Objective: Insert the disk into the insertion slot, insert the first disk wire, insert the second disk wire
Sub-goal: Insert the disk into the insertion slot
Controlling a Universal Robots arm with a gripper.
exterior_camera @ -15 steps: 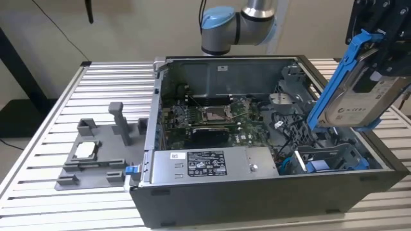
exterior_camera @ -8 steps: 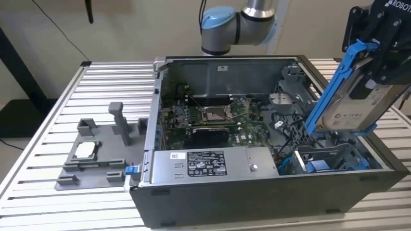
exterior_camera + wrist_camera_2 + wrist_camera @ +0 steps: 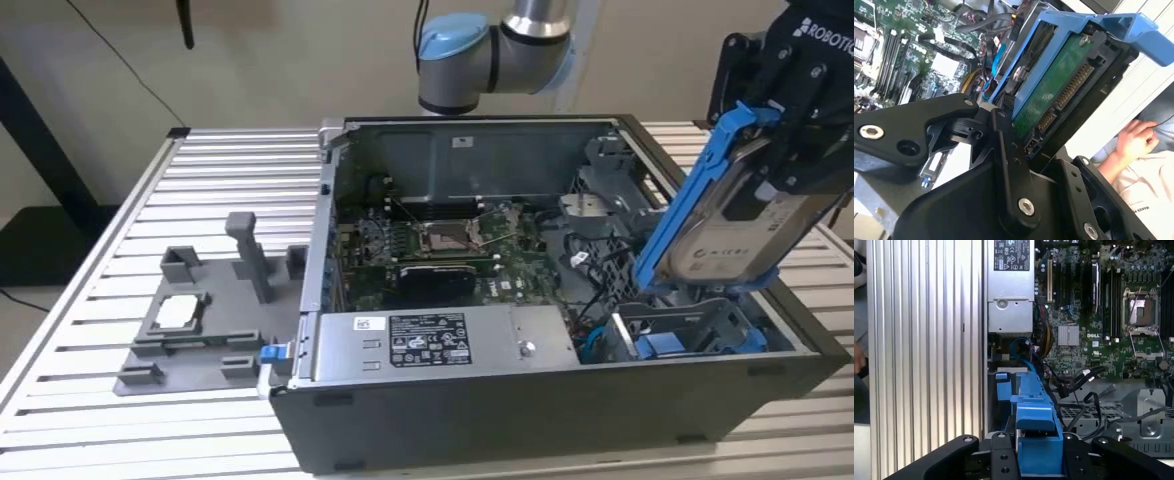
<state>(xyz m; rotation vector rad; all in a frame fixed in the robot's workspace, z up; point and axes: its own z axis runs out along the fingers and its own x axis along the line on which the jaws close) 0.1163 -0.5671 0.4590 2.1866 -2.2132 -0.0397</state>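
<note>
Ribbed aluminium table (image 3: 80, 300) carries an open computer case (image 3: 534, 410). The gripper (image 3: 790, 165) is clamped on the disk (image 3: 727, 220) and holds it roughly upright, evidently so the lower end can lead into the insertion slot (image 3: 681, 330) directly beneath, beside the power supply (image 3: 427, 340). The disk is not seated; contact with the slot cannot be confirmed.
</note>
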